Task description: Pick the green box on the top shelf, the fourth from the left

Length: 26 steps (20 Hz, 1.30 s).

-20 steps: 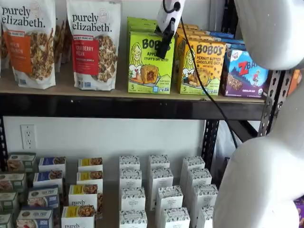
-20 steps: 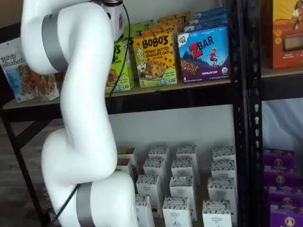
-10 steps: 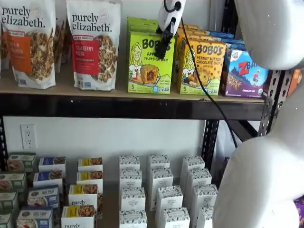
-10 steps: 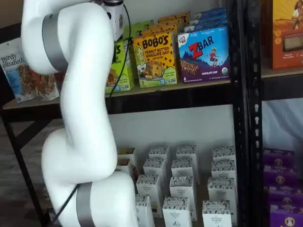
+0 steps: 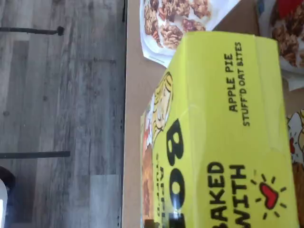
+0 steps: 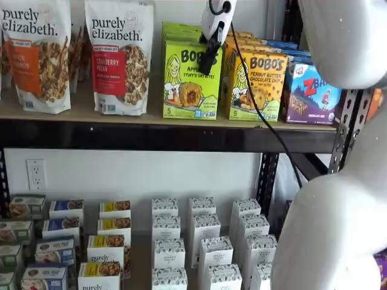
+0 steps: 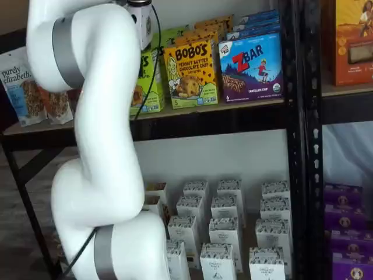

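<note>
Two granola bags (image 6: 119, 57) stand upright, with small white boxes (image 6: 208, 244) on the lower level.

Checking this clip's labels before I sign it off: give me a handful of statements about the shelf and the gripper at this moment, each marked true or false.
1. The green box stands upright on the top shelf. True.
2. The gripper hangs in front of the upper right part of the green box's face in a shelf view. True.
3. The green box stands directly next to the ZBar box. False: the yellow-orange Bobo's box stands between it and the ZBar box.
4. The fingers plainly show a wide gap. False: they show as one dark shape, so open or shut cannot be told.
5. The wrist view shows "APPLE PIE" printed on the green box. True.
6. The lower level holds granola bags. False: it holds small white boxes.
</note>
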Each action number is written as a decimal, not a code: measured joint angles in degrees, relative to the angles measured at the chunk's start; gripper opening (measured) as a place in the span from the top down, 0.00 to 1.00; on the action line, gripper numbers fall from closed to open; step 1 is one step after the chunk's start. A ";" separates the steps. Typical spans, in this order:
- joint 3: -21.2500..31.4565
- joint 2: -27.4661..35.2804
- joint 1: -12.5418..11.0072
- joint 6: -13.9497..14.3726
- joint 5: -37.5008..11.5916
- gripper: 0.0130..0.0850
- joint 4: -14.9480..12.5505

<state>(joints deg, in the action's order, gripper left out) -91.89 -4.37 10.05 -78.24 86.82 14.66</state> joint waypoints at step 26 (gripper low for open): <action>0.83 -0.77 0.62 0.59 -0.48 0.78 -0.10</action>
<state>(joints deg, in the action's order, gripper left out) -91.07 -5.14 10.66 -77.66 86.34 14.56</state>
